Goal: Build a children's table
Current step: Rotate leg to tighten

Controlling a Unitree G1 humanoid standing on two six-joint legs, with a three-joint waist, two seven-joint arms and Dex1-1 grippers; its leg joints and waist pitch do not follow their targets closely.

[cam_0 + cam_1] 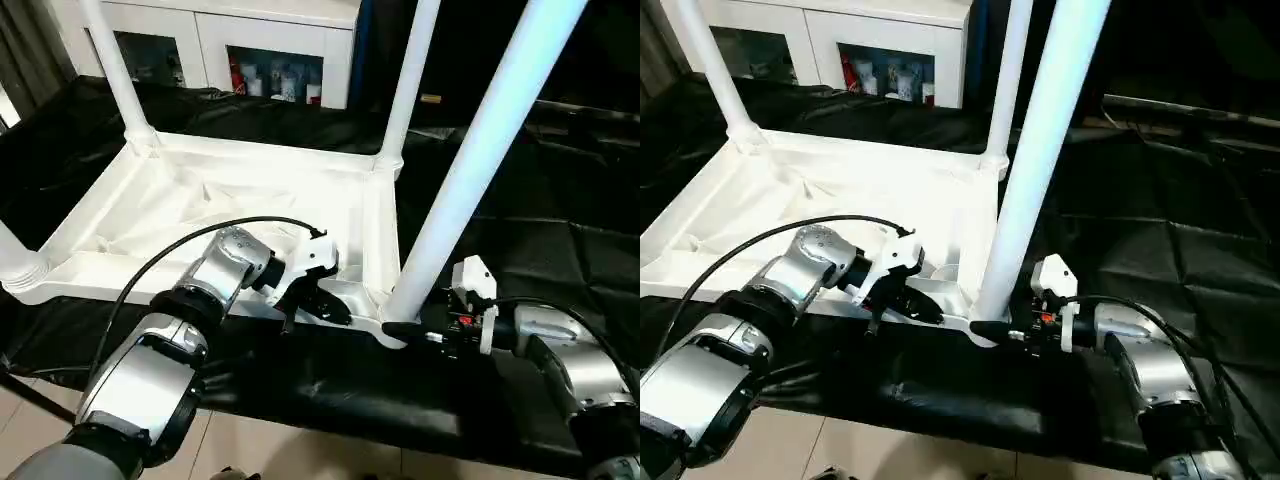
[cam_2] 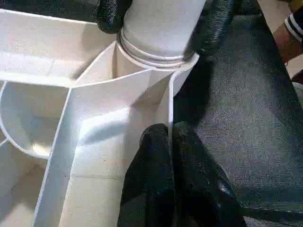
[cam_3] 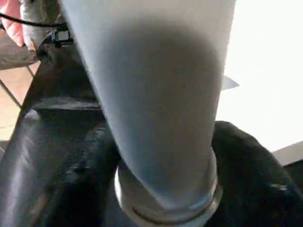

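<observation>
The children's table top lies upside down on the black-draped work table, ribs facing up. Several white legs stand upright in its corner sockets: the far left leg, the far right leg and the near right leg. My left gripper is shut on the thin rim wall of the top, just left of the near right socket. My right gripper reaches in from the right. One black finger sits on each side of the near right leg's base, just above its ringed collar.
Black cloth covers the work table, with its front edge just below my grippers and tiled floor beyond. A white cabinet with glass doors stands at the back. A person's arm in a striped sleeve shows past the corner.
</observation>
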